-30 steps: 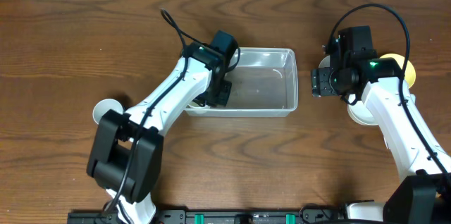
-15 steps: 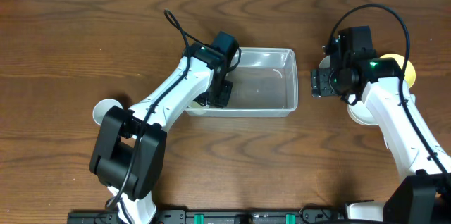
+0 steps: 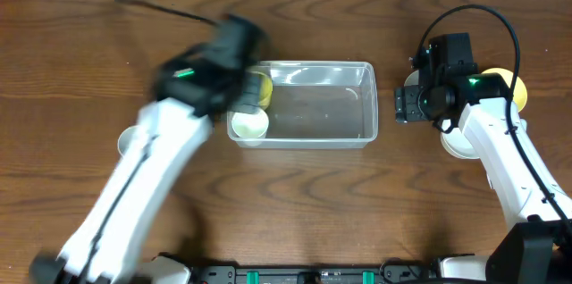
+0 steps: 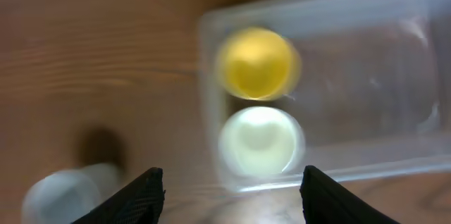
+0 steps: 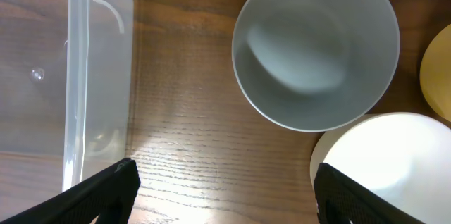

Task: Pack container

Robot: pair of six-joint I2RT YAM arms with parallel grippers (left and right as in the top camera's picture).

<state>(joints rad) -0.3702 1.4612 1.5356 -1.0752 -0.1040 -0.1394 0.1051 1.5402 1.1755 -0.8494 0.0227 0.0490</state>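
Overhead: container (image 3: 331,105) mid-table, yellow cup (image 3: 261,87) and white cup (image 3: 250,125) at its 9 o'clock end. Left gripper (image 4: 232,178) spread, empty, blurred. Right gripper (image 5: 225,171) spread, empty, near grey bowl (image 5: 316,48) at container's 3 o'clock. Likely next: left gripper grasps the far-left white cup, right gripper staying still.

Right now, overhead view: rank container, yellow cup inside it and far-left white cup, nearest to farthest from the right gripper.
1. container, just left of the right gripper.
2. yellow cup, in container's left end.
3. far-left white cup, on the table's left.
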